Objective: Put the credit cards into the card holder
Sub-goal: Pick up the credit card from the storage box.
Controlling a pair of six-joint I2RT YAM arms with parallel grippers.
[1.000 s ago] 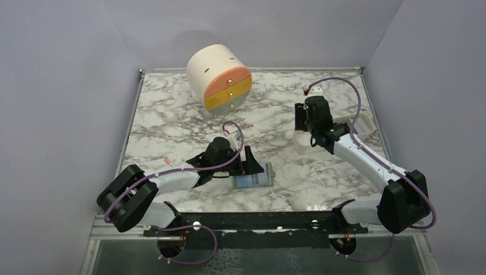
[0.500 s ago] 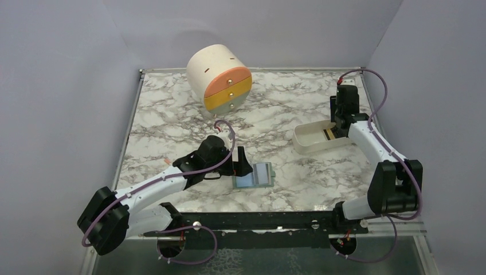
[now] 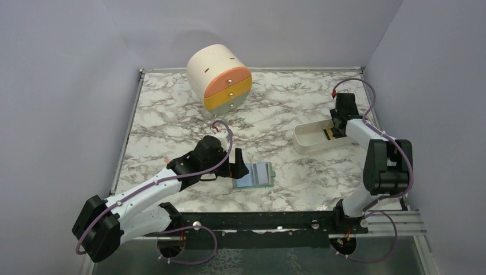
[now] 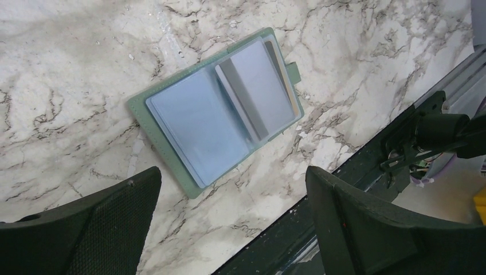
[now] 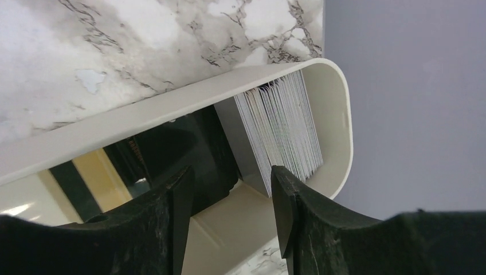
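The green card holder [image 4: 172, 123] lies open on the marble, with a pale grey card [image 4: 258, 91] and a tan card edge [image 4: 285, 77] in its right side. It also shows in the top view [image 3: 256, 175]. My left gripper [image 4: 235, 229] is open and empty, hovering just beside it [image 3: 239, 166]. My right gripper [image 5: 229, 223] is open and empty above the right end of the white tray [image 5: 172, 106]. In the tray stand a pale grey card stack [image 5: 281, 126], a black card [image 5: 183, 143] and a tan card [image 5: 97, 177].
The cream cylinder with orange, yellow and grey drawers [image 3: 220, 80] lies at the back centre. The white tray [image 3: 304, 143] sits at the right, close to the grey side wall. A black rail [image 3: 258, 220] runs along the near table edge.
My right gripper has swung from the tray's left end to its right end and come down closer to it. My left gripper has drawn back slightly left of the card holder.
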